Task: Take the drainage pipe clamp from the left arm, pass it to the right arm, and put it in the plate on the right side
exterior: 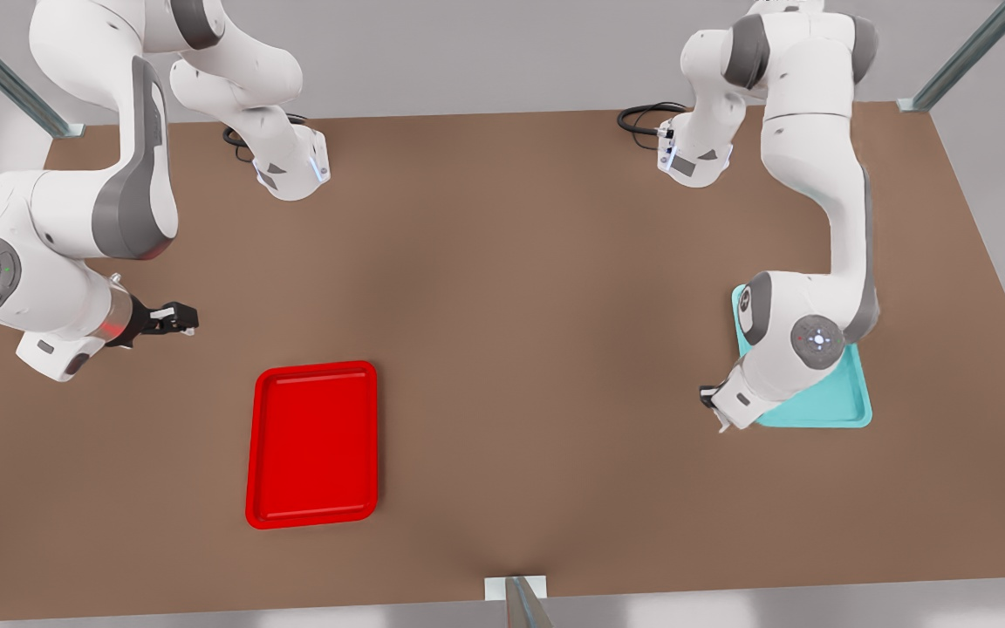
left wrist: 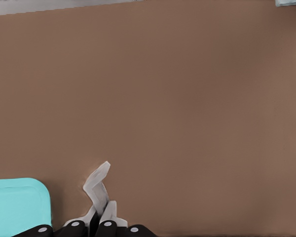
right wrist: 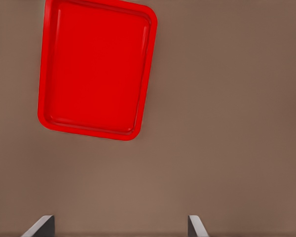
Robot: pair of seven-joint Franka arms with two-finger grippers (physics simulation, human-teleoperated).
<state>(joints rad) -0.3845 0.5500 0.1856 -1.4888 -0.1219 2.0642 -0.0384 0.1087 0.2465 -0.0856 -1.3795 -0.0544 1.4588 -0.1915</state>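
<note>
Your left end effector (left wrist: 99, 224), seen at the front view's right beside the teal tray (exterior: 825, 406), is clamped on the drainage pipe clamp (left wrist: 98, 187), which juts out past the fingertips as a thin white strip with its long axis running roughly on from the fingers, above bare counter (exterior: 537, 305). In the front view the clamp (exterior: 723, 426) shows as a small white sliver under that arm's wrist. Your right end effector (exterior: 175, 319), at the front view's left, hangs empty with its fingers (right wrist: 195, 226) spread wide, and the red plate (exterior: 313, 445) lies on the counter ahead of it and below, much nearer to it than to the clamp. The two end effectors stand well apart across the counter, the clamp lying straight across from the right one, on the far side of the plate. By the look of it, the handover has not begun: both arms must close toward the middle before the right fingers can take the free end.
</note>
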